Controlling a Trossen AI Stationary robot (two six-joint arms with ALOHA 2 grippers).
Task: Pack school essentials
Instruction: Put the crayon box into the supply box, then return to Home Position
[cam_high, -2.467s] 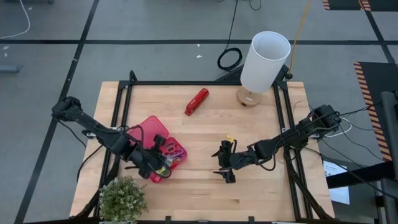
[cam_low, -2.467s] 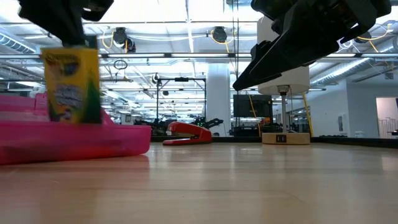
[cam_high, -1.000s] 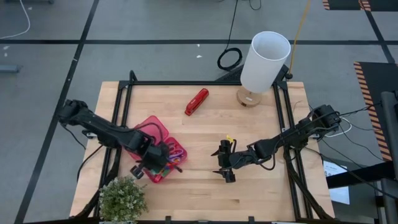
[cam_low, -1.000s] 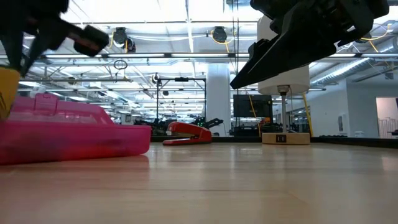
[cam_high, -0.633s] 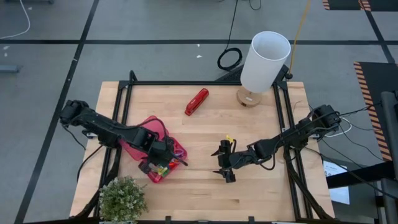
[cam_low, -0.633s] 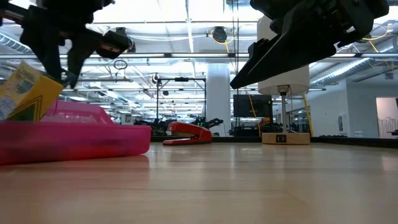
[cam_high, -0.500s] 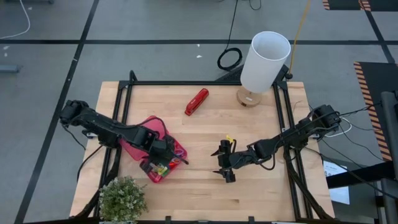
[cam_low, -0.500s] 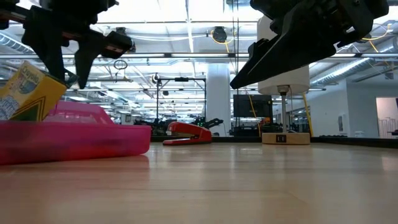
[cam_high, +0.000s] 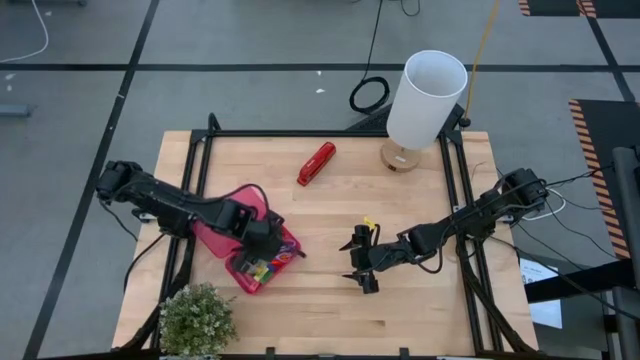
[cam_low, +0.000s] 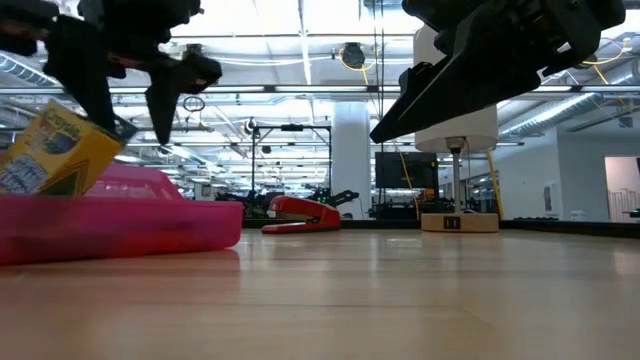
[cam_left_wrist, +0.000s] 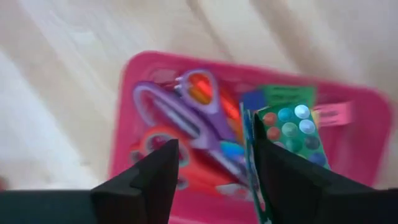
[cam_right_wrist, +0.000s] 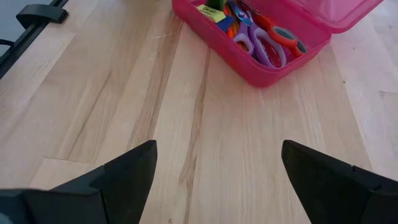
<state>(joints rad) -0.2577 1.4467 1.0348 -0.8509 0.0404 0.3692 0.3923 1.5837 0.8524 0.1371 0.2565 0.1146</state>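
Note:
A pink plastic case (cam_high: 232, 222) lies open at the table's near left. Its tray holds purple scissors (cam_left_wrist: 186, 118), red-handled scissors (cam_right_wrist: 287, 31) and small coloured pieces. The green-yellow crayon box (cam_low: 55, 150) leans tilted in the tray, its lower end inside and its upper corner raised; it also shows in the left wrist view (cam_left_wrist: 289, 134). My left gripper (cam_low: 125, 95) hangs open just above the box and over the tray (cam_high: 262, 240). My right gripper (cam_high: 358, 262) hovers open above bare wood near the table's middle, facing the case (cam_right_wrist: 261, 37). My left gripper stands open over the crayon box, fingers pointing down. One finger (cam_low: 100, 105) is right beside the box's raised upper corner (cam_low: 112, 128). I cannot tell whether it touches the box.
A red stapler (cam_high: 316, 163) lies toward the far middle of the table. A lamp with a white shade (cam_high: 425, 98) stands at the far right. A potted plant (cam_high: 197, 318) sits at the near left corner. Bare wood lies between the case and my right gripper.
My left gripper has moved a little toward the table's right and far edges and has come down over the case. The crayon box has tipped over and now leans slanted in the tray.

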